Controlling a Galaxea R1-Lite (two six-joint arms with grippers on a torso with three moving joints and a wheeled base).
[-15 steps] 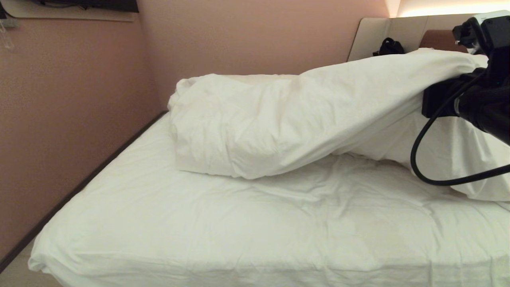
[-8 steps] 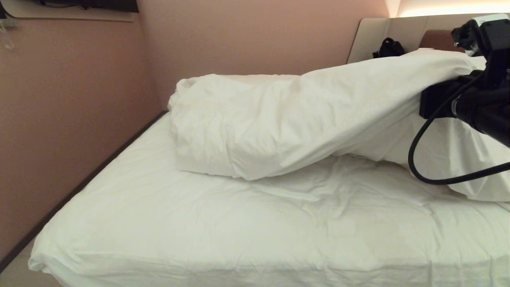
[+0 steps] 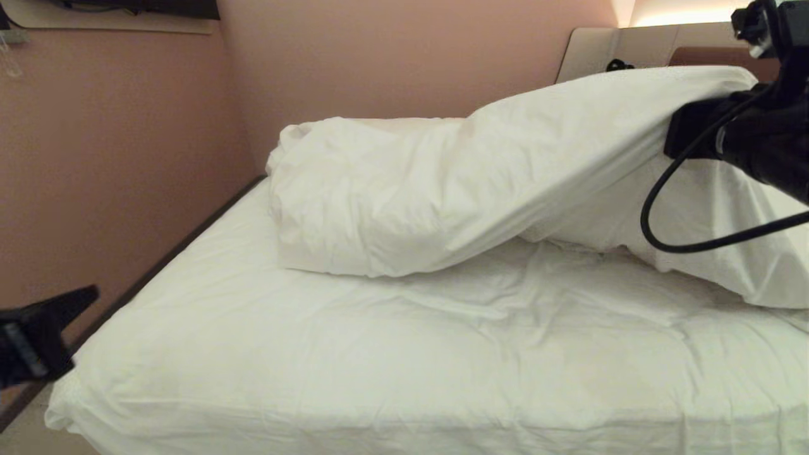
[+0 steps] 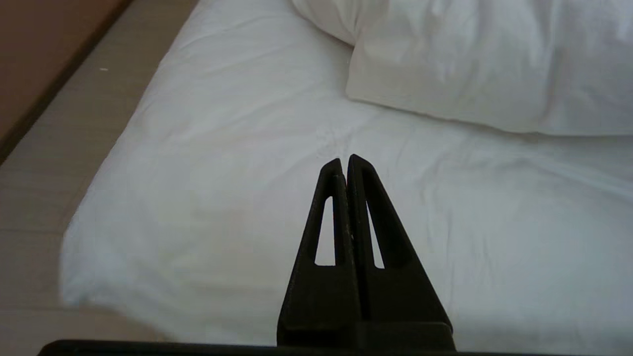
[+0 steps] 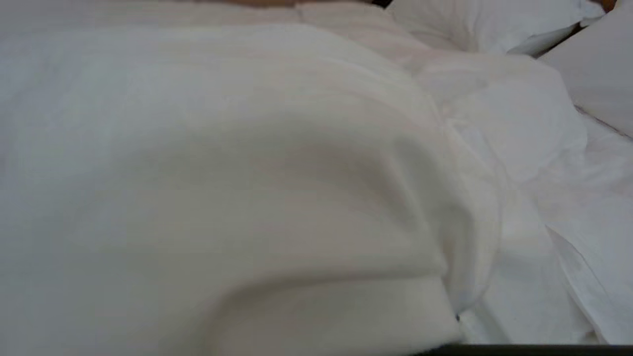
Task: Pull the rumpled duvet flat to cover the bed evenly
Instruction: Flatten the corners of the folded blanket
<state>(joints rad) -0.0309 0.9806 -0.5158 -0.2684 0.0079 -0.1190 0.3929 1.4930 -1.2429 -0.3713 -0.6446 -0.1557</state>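
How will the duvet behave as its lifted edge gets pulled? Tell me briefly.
Probably floppy: the duvet sags between the right gripper and its bunched end. Likely light for its bulk, since one corner lifts it. It may drag over the bed rather than spread.

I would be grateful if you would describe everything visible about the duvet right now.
The duvet is plain white, thick and puffy, with soft creases, seemingly cotton-covered. It lies bunched across the far half of the bed, leaving the near sheet bare. Its left end rests on the mattress in a rounded fold; its right side is lifted off the bed, draped from the right pincer, which is shut on it. The left pincer, shut, is clear of it.
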